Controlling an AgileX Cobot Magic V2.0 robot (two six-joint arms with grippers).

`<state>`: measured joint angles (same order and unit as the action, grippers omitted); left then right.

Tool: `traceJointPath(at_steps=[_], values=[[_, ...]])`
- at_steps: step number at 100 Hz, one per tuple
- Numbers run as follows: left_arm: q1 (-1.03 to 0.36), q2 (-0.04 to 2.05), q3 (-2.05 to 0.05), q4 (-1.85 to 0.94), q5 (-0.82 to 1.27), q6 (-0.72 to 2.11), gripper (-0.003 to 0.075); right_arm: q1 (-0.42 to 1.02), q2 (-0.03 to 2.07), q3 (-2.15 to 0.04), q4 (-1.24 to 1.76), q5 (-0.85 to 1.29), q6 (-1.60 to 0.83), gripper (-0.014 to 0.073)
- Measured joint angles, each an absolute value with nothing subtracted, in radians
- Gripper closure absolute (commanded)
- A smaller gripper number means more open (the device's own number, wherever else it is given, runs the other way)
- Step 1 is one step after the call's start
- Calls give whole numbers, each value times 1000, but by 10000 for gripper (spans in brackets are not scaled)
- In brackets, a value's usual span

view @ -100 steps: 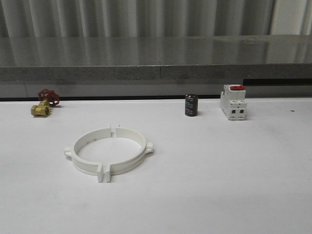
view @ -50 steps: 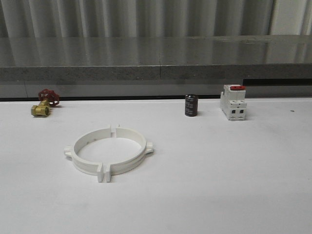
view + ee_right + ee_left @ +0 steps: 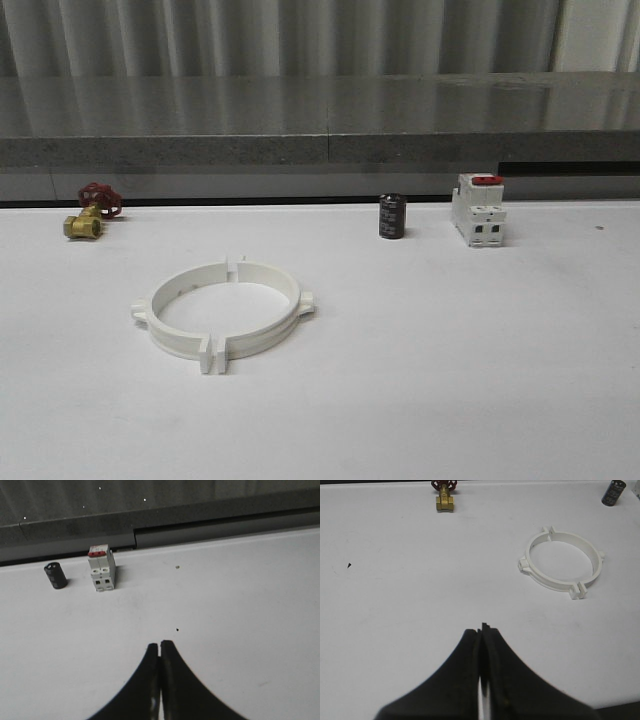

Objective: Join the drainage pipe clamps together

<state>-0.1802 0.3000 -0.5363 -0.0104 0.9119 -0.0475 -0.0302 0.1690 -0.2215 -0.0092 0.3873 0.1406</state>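
Nothing has shifted over the last second: the 2 drainage pipe clamps (image 3: 222, 312) lie as 1 ring toward the desk's (image 3: 480, 340) left, tabs meeting. The left claw (image 3: 481, 635) and right claw (image 3: 160, 647) are pressed together, empty, so joining looks done.

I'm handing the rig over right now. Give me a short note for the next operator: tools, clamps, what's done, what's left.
Left tool: shut, holding nothing, above bare table.
Right tool: shut, holding nothing, above bare table.
Drainage pipe clamps: the two half-rings lie flat on the white table, set as one ring, end tabs facing each other at the front and back seams.
Done: halves brought together into a ring.
Left: a thin slit shows at both seams; whether they are locked cannot be told, so check.
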Motion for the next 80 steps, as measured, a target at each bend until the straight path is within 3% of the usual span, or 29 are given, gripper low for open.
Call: traceJointPath(at_steps=[25, 80], values=[[-180, 300, -536, -10, 912, -48, 741, -30, 10, 9, -9, 164, 141, 655], [-180, 297, -535, -10, 912, -48, 741, -30, -10, 26, -9, 130, 141, 658]])
